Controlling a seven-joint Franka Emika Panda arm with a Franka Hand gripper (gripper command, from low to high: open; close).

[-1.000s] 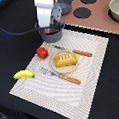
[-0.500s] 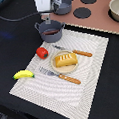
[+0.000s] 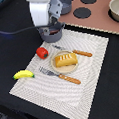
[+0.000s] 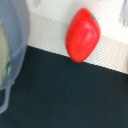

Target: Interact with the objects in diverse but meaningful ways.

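Note:
A golden ridged bread loaf [image 3: 64, 59] lies on a small plate in the middle of the white mat [image 3: 92, 89]. A red tomato [image 3: 42, 52] sits at the mat's edge toward the exterior view's left, and it shows large in the wrist view [image 4: 82, 35]. A yellow banana [image 3: 23, 74] lies nearer the front. A round grey pot [image 3: 50, 32] stands at the mat's far corner, and its rim shows in the wrist view [image 4: 11, 50]. My gripper [image 3: 48, 27] hangs right over this pot. Its fingers are mostly hidden, so its state is unclear. No sausage stick is clearly visible.
A fork [image 3: 60, 76] and a knife [image 3: 81, 53] with brown handles lie beside the plate. A pinkish stove top [image 3: 101, 16] with black burners is at the back, with a pot [image 3: 115, 10] on the exterior view's right and another pot [image 3: 66, 4] behind my arm.
My arm has risen a little above the grey pot. The toy foods and cutlery have not moved.

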